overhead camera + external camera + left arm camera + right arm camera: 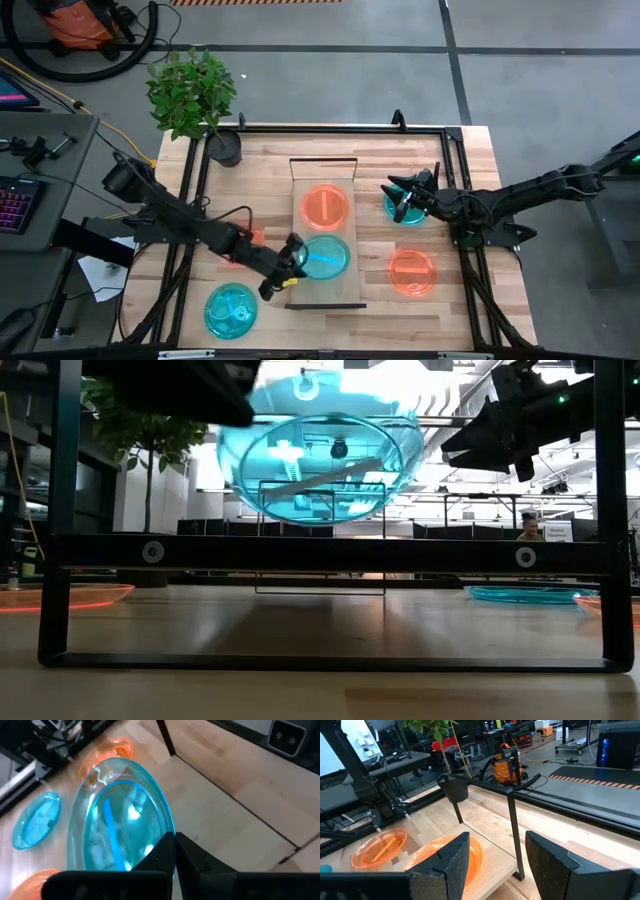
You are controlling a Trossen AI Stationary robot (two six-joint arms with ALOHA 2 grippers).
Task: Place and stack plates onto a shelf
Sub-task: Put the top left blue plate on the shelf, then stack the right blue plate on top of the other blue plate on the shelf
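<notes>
My left gripper (290,266) (174,839) is shut on a cyan plate (326,257) (320,455) over the near half of the shelf (300,290). An orange plate (325,205) (447,851) lies flat on the shelf's far half. My right gripper (404,196) (497,855) is open and hovers above a second cyan plate (408,212) (530,593), which lies on the table right of the shelf. On the table I also see a cyan plate (230,310) at the near left, an orange plate (412,270) at the right, and another orange plate (250,237) partly under my left arm. My left gripper pinches the cyan plate's rim (167,827) on its left edge, one finger on the inner face and one on the outer. The fingers come from the table's left, slanting down. The plate is lifted clear above the shelf and tilted, as the low view shows.
A potted plant (200,100) stands at the table's far left corner. A black metal frame (450,135) runs around the work area. The shelf stands raised on dark end legs (50,610). Bare wood lies near the table's near right edge.
</notes>
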